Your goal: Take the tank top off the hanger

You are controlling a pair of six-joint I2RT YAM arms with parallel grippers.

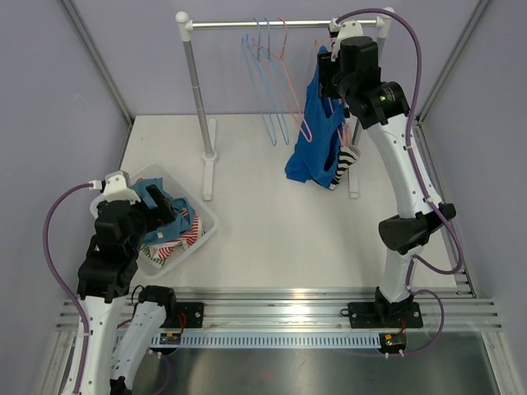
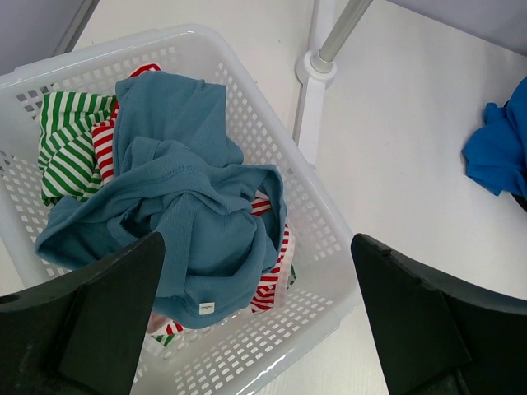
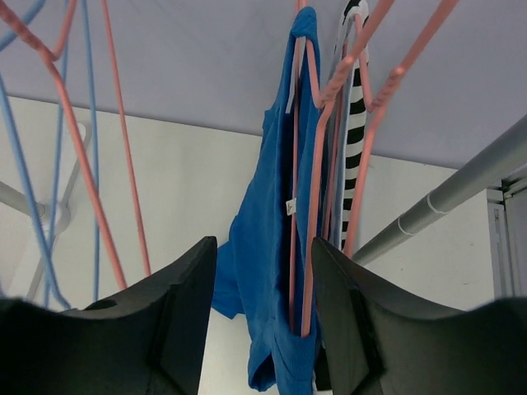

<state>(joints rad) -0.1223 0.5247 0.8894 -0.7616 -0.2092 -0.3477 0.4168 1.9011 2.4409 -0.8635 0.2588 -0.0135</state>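
A bright blue tank top [image 1: 315, 140] hangs on a pink hanger [image 1: 305, 132] at the right end of the rack rail [image 1: 263, 25]. My right gripper [image 1: 327, 81] is up beside the rail. In the right wrist view its jaws stand apart on either side of the tank top [image 3: 262, 214] and the pink hanger [image 3: 316, 206], with a gap showing between the left finger and the cloth. My left gripper [image 1: 160, 210] hangs wide open over the white basket [image 1: 207, 224], holding nothing [image 2: 257, 243].
The basket [image 2: 189, 34] holds a teal garment [image 2: 189, 206] on red and green striped clothes. A black-and-white striped garment [image 1: 350, 156] hangs behind the tank top. Empty blue and pink hangers [image 1: 268, 82] hang mid-rail. The rack's left post [image 1: 198, 99] stands by the basket.
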